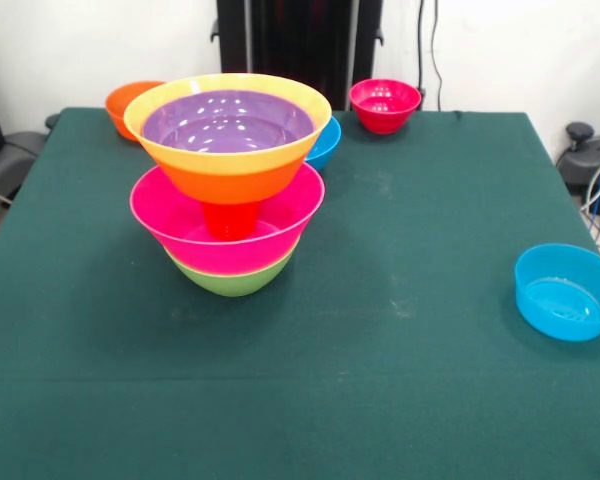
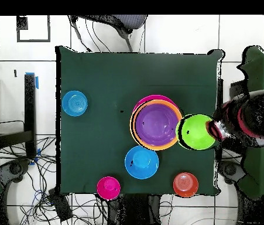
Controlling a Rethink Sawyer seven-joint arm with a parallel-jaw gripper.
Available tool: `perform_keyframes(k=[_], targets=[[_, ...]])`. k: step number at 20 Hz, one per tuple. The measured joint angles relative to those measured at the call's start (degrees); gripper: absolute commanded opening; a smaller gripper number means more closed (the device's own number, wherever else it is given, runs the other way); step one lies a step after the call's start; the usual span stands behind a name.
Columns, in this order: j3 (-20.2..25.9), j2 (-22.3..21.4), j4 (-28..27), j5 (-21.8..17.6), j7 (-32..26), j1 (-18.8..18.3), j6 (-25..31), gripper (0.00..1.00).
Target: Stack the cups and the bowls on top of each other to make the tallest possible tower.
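The tower (image 1: 228, 190) stands left of centre in the front view: a green bowl (image 1: 232, 280) lowest on the table (image 1: 400, 330), a large pink bowl (image 1: 180, 225) nested in it, an orange cup (image 1: 230, 218) standing upside down inside the pink one, and on the cup a large orange bowl (image 1: 230, 165) with a yellow rim, a purple bowl (image 1: 227, 122) sitting inside it. In the overhead view the same stack sits just right of the frame's centre. Behind the tower in the front view, partly hidden, a blue bowl (image 1: 325, 143) peeks out at its right and a small orange bowl (image 1: 125, 103) at its upper left; a small red bowl (image 1: 384, 105) stands apart at the upper centre-right — all three near the table's far edge. Another blue bowl (image 1: 565, 292) lies well apart at the right edge of the frame. In the overhead view the robot's arm (image 2: 248, 117) reaches in from the right edge, and a bright green bowl (image 2: 196, 131) shows at its end, just beside the tower. The robot's gripper shows only in the overhead view, closed on the bright green bowl and holding it well above the table.
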Motion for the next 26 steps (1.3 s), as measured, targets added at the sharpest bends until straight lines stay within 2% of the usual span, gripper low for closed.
perform_keyframes(k=[19, 26], targets=[[-2.81, -0.05, 9.70, 0.40, 0.00, 0.00, -10.40, 0.00], [-4.03, -0.07, 15.03, 0.42, 0.00, -0.19, -17.62, 0.00]])
